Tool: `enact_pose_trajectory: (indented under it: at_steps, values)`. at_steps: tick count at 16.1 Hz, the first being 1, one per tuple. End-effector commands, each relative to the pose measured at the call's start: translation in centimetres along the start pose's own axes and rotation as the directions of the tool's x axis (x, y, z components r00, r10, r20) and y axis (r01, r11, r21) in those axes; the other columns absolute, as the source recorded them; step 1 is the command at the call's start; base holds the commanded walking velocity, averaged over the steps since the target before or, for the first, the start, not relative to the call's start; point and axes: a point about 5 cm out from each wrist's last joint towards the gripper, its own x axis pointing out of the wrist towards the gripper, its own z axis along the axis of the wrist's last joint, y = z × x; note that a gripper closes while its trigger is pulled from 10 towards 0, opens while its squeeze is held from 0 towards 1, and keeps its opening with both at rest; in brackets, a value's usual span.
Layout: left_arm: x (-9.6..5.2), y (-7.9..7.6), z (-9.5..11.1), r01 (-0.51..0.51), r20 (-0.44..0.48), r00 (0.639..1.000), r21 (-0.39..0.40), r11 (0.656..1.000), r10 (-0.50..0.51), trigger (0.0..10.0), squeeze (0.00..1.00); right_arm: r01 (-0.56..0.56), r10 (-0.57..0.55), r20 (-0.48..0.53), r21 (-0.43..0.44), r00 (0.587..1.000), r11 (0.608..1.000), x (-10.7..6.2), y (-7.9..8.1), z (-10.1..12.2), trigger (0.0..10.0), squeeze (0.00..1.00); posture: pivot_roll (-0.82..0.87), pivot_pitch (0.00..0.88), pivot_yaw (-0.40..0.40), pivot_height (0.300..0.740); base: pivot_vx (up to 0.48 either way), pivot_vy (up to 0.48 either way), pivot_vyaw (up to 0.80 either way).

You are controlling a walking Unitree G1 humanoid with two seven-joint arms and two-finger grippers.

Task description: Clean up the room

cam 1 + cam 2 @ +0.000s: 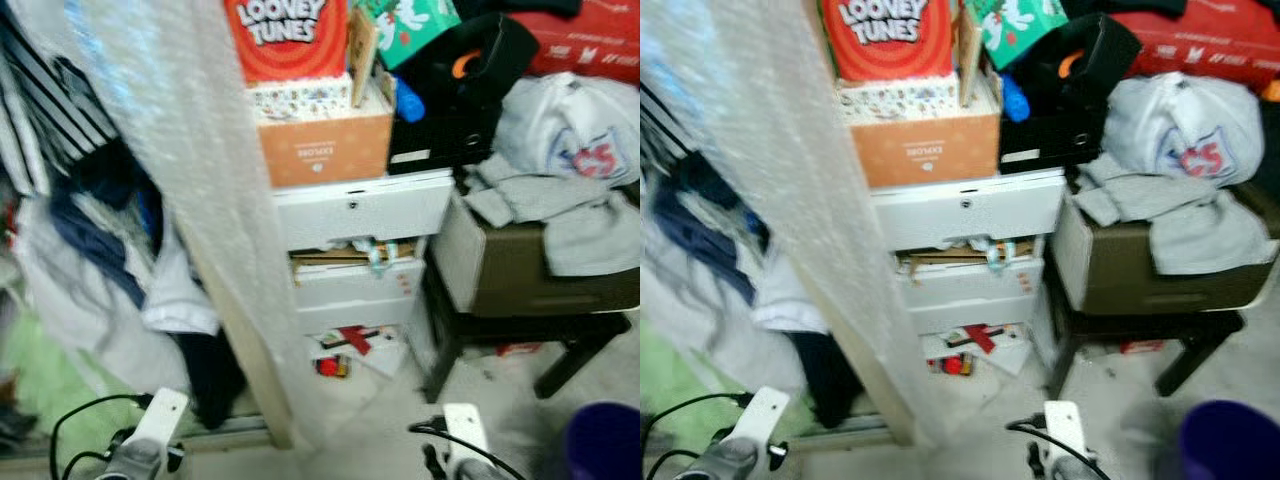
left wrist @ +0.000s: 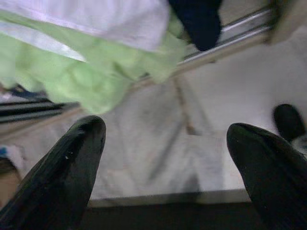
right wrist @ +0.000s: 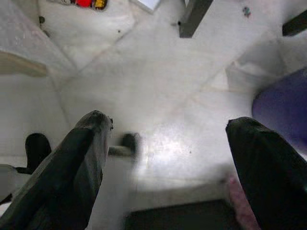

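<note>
- Both the left gripper and the right gripper are being held low over the floor, jaws apart and empty.
- The grey clothes, at right of frame, are being judged soft and light, best pinched at a fold.

"LOONEY TUNES" stands on the red box (other print is too blurred to read).

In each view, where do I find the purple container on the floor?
Left eye view: purple container, bottom right corner.
Right eye view: bottom right corner.
Right wrist view: right edge, on the floor.
Left wrist view: faces green cloth instead.
Shared landmark: dark bench leg nearby.
</note>
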Motion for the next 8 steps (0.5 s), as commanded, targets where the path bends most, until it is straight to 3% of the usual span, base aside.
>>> enact_pose_trajectory:
  at_steps: [1, 7, 8]
  values:
    - [0.0, -0.51, 0.24, 0.002, 0.003, 1.0, 0.02, 1.0, -0.002, 10.0, 0.0, 0.017, -0.017, -0.009, -0.011, 1.0, 1.0, -0.03, -0.74, -0.29, 10.0, 0.0, -0.15, 0.0, 0.074, 0.74, 0.0, 0.48, 0.0]
    - [0.0, -0.31, 0.05, -0.011, 0.005, 1.0, 0.038, 0.999, 0.011, 10.0, 0.0, 0.027, -0.028, -0.014, -0.049, 1.0, 0.998, -0.05, -0.88, -0.39, 10.0, 0.0, -0.15, 0.0, 0.074, 0.74, 0.0, 0.48, 0.0]
    - [0.0, -0.3, 0.15, -0.014, 0.012, 1.0, 0.054, 0.998, 0.013, 10.0, 0.0, 0.027, -0.028, -0.012, -0.048, 1.0, 0.998, -0.04, -0.83, -0.32, 10.0, 0.0, -0.15, 0.0, 0.074, 0.74, 0.0, 0.0, 0.0]
